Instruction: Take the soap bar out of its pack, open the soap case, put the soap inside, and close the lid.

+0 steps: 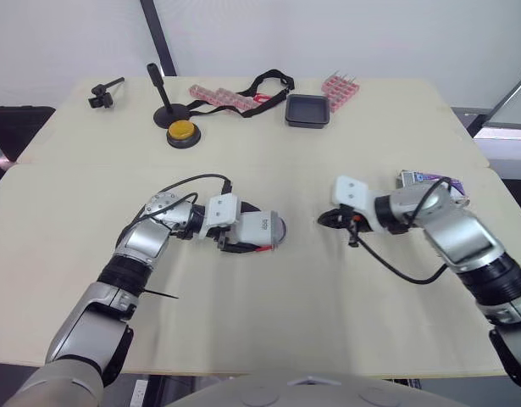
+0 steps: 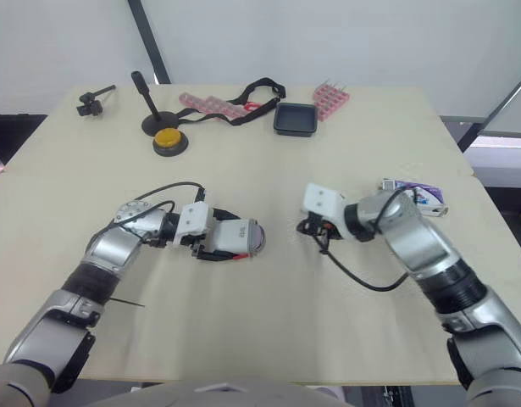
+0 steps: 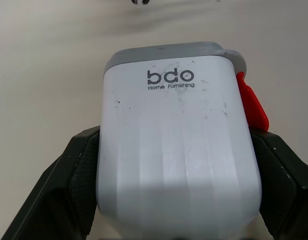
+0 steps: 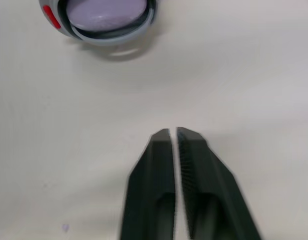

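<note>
White soap case (image 1: 262, 229), clamped in left hand (image 3: 176, 137)

Robotics lab or test room, not a home. Plain beige worktop (image 1: 268, 339) against a bare white wall (image 1: 345, 34), black pole (image 1: 158, 34) leaning behind it. Test-rig gear along the far edge: yellow push button (image 1: 183, 131) on a black base, small black stand (image 1: 163, 102), black clamp (image 1: 103, 91), black strap (image 1: 264, 85), pink racks (image 1: 340, 89), shallow black tray (image 1: 307, 110). No furnishings or decor, just bench clutter.
</note>
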You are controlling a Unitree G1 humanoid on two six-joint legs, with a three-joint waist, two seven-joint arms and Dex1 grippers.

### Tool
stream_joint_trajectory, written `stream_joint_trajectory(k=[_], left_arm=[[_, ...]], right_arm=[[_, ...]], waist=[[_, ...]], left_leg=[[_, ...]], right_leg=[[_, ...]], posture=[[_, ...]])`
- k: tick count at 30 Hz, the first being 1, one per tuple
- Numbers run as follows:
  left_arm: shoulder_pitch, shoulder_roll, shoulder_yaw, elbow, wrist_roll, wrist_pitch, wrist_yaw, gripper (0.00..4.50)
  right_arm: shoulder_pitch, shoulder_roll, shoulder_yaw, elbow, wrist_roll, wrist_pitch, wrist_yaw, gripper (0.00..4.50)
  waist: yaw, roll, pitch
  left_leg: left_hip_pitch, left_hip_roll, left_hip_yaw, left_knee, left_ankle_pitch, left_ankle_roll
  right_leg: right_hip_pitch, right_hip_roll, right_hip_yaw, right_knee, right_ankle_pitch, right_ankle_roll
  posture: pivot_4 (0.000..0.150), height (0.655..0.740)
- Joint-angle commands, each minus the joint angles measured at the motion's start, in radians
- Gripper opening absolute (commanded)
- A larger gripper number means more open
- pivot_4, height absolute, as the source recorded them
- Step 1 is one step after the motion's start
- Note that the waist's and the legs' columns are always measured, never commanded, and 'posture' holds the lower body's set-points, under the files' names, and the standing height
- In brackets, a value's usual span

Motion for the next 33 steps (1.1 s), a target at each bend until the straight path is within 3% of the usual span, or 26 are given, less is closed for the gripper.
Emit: stream_joint_trajectory(k=[1, 6, 9, 12, 20, 33], left_arm=[[0.016, 0.001, 0.055, -0.022, -0.045, -0.079, 0.021, 3.48], [0.035, -0.006, 0.066, -0.039, -0.065, -0.107, 0.031, 3.48], [0.084, -0.038, 0.084, -0.113, -0.09, -0.174, 0.082, 3.48], [0.111, -0.052, 0.089, -0.154, -0.091, -0.205, 0.109, 3.48], [0.133, -0.064, 0.075, -0.187, -0.073, -0.267, 0.16, 3.48], [0.135, -0.074, 0.023, -0.236, -0.077, -0.242, 0.166, 3.48]], right_arm=[[0.03, -0.01, -0.133, -0.08, 0.157, 0.175, 0.003, 1.83], [0.049, 0.017, -0.218, -0.127, 0.296, 0.375, -0.052, 3.52], [0.067, 0.153, -0.401, -0.117, 0.449, 0.746, -0.116, 4.45], [0.079, 0.194, -0.456, -0.093, 0.57, 0.85, -0.154, 4.48], [0.042, 0.244, -0.498, -0.016, 0.801, 0.854, -0.354, 4.48], [-0.055, 0.366, -0.427, 0.013, 0.867, 0.854, -0.542, 4.48]], waist=[[0.001, 0.0, 0.0], [0.008, 0.0, 0.0], [0.012, 0.0, 0.0], [0.023, 0.0, 0.0], [0.025, 0.0, 0.0], [0.021, 0.0, 0.0]], left_leg=[[0.0, 0.0, 0.0, 0.0, 0.0, 0.0], [0.0, 0.0, 0.0, 0.0, 0.0, 0.0], [0.0, 0.001, 0.0, 0.0, 0.0, 0.0], [0.0, 0.0, 0.0, -0.001, 0.0, 0.0], [0.001, 0.0, 0.0, 0.0, 0.0, -0.001], [0.001, 0.0, 0.0, -0.001, 0.001, -0.002]], right_leg=[[0.0, 0.0, 0.0, 0.0, 0.0, 0.0], [0.0, 0.0, 0.0, 0.0, 0.0, 0.0], [0.0, 0.0, 0.0, 0.0, -0.001, -0.001], [0.0, 0.0, 0.0, -0.002, 0.0, -0.001], [0.0, -0.001, 0.0, 0.0, -0.002, -0.004], [0.0, 0.001, -0.001, -0.001, 0.0, 0.0]], posture=[[0.15, 0.7291], [0.15, 0.7291], [0.15, 0.7291], [0.15, 0.7291], [0.15, 0.7291], [0.15, 0.7291]])
